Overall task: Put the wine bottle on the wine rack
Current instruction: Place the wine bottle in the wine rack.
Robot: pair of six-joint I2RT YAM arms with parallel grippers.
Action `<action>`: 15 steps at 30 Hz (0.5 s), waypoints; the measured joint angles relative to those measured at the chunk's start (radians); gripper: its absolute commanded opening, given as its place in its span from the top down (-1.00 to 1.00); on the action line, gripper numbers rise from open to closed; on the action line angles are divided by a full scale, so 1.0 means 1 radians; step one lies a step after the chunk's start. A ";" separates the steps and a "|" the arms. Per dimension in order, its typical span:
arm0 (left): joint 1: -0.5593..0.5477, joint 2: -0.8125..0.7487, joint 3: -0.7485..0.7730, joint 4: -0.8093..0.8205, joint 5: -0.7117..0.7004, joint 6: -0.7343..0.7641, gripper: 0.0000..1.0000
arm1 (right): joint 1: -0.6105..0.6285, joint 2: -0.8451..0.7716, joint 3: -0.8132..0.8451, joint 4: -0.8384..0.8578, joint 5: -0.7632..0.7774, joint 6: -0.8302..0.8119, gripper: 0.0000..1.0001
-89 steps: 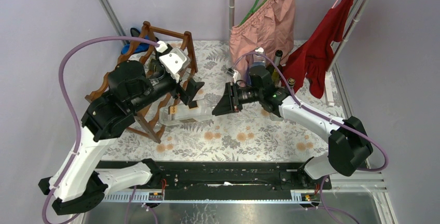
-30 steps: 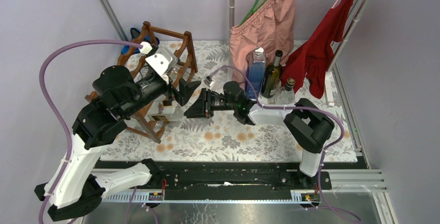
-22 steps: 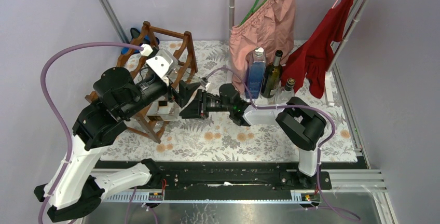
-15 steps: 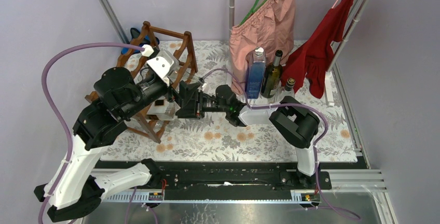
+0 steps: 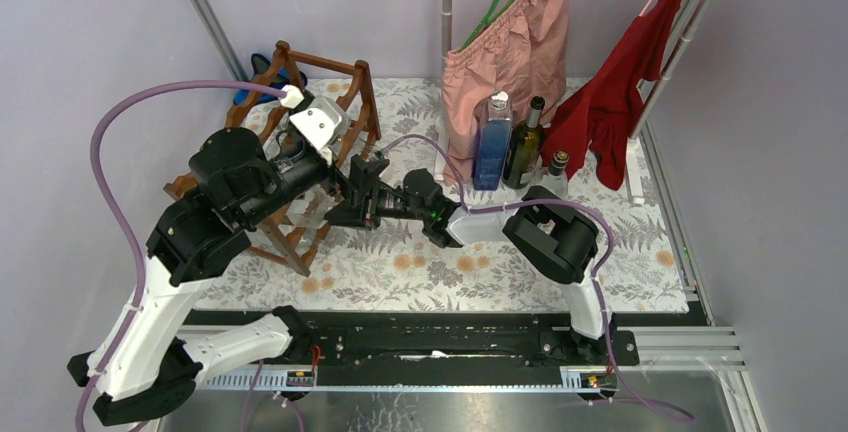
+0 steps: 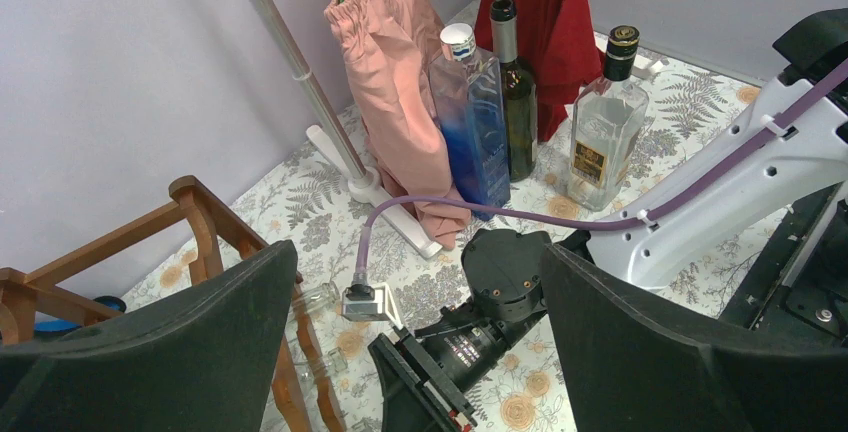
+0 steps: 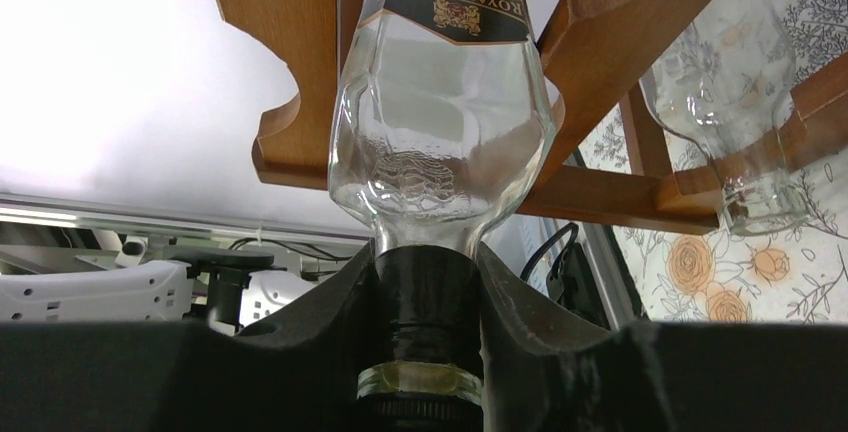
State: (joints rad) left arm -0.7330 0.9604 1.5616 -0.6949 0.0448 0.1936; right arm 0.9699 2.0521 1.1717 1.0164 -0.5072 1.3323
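Note:
The wine bottle is clear glass with a black label and a black-capped neck. It lies between the scalloped rails of the reddish-brown wine rack. My right gripper is shut on the bottle's neck. In the top view the right gripper is at the front of the rack, and the bottle is mostly hidden under my left arm. My left gripper hangs just above the right gripper. Its fingers are wide open and empty in the left wrist view.
A second clear bottle lies in the rack beside the held one. A blue bottle, a dark bottle and a clear bottle stand at the back. A pink garment and a red garment hang behind them.
My right arm has stretched left, and its gripper and the bottle have moved from the table's middle into the rack. My left gripper has stayed over the rack.

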 measured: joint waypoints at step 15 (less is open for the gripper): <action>0.000 0.021 -0.003 0.003 0.000 -0.005 -0.96 | 0.034 0.065 0.066 0.025 0.126 -0.002 1.00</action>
State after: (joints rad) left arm -0.7330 0.9817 1.5589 -0.6918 0.0448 0.1883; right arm 1.0039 2.1174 1.2377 1.0416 -0.3817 1.3308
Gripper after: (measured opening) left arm 0.979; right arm 0.395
